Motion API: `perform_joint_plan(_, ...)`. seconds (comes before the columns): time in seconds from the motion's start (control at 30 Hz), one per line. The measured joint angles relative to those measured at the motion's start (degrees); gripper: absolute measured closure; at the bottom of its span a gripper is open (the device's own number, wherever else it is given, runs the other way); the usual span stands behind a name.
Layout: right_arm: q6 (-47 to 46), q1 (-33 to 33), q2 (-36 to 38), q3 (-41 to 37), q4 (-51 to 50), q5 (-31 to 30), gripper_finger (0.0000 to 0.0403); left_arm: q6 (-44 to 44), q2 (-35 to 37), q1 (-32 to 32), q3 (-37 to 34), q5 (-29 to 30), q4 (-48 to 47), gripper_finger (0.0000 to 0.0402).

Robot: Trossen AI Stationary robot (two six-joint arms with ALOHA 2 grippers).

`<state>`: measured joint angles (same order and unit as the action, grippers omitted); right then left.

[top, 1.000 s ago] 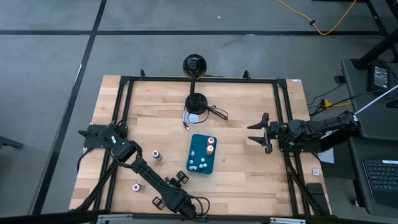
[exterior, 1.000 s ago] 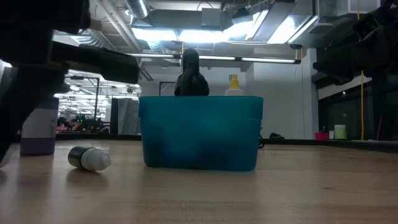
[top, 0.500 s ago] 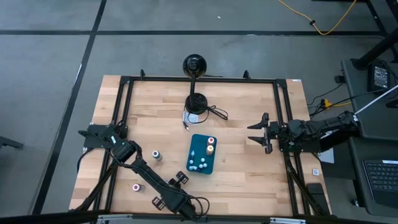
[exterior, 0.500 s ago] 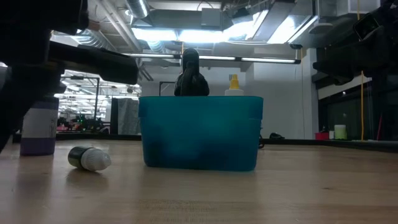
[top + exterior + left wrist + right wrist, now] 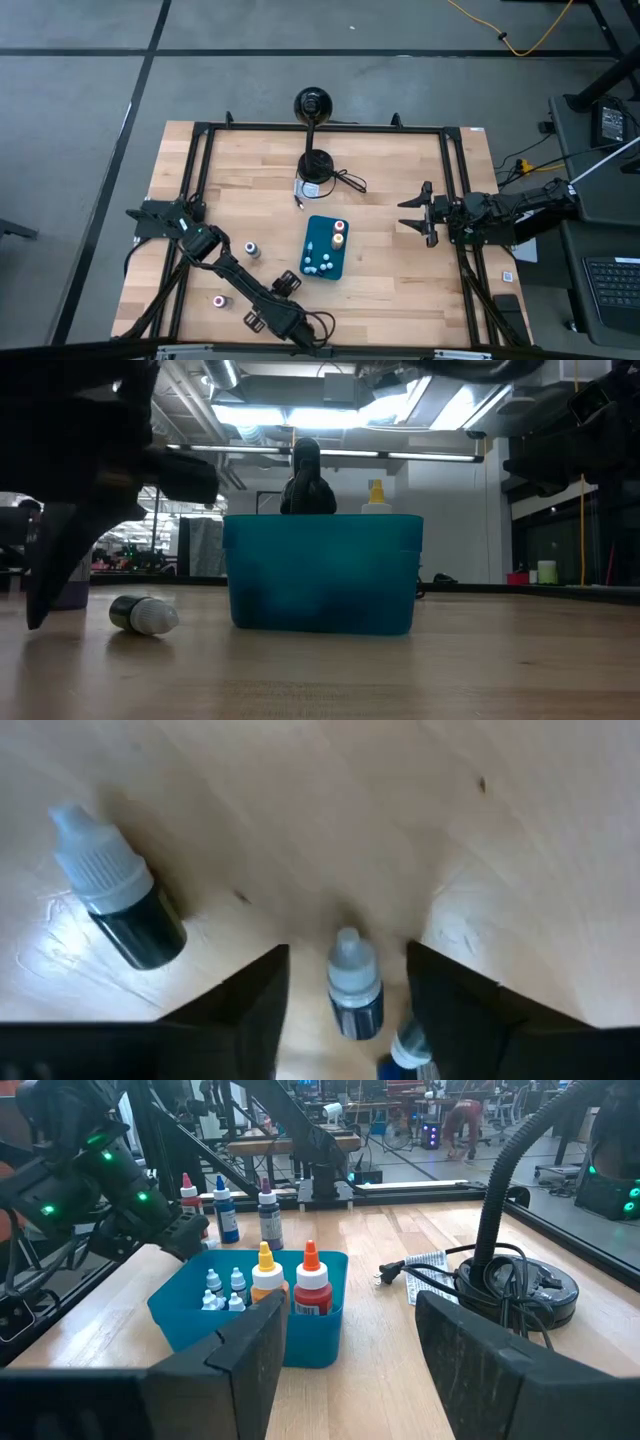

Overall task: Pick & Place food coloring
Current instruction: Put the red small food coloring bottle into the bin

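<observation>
Left wrist view: a small upright food coloring bottle [image 5: 354, 985] stands between the left tool's [image 5: 345, 1005] parted fingers, unclamped; light, slick plastic, best pinched across its body below the cap. Right tool [image 5: 418, 213] waits open.

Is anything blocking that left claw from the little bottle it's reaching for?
Nothing visible does. The left gripper has its open fingers either side of an upright food coloring bottle, with gaps on both sides. A second bottle sits close beside one finger; a dark bottle lies farther off. The right gripper waits near the table's right edge.

Bright ceiling strip lights, low view backlit, arms silhouetted, left wrist close-up soft, blurred
</observation>
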<state>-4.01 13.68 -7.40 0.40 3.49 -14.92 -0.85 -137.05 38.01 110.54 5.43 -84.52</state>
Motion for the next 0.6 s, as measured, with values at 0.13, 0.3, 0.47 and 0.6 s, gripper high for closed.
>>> perform_joint_plan(0.13,0.00,0.01,0.00,0.00,-0.01,0.00,0.0179,0.56,-0.02,0.03,0.00,-0.18,-0.27,0.0170)
perform_joint_plan(0.3,0.00,-0.01,0.02,0.00,0.01,0.00,0.0179,1.25,-0.02,0.03,0.00,-0.24,0.82,0.0154)
perform_joint_plan(0.47,0.00,0.00,0.00,0.01,0.01,0.00,0.0179,1.81,0.04,0.01,0.02,-1.55,1.86,0.0166)
perform_joint_plan(0.6,0.00,-0.01,0.00,0.02,0.00,0.00,0.0179,1.65,0.14,0.03,-0.38,-2.00,2.12,0.0196)
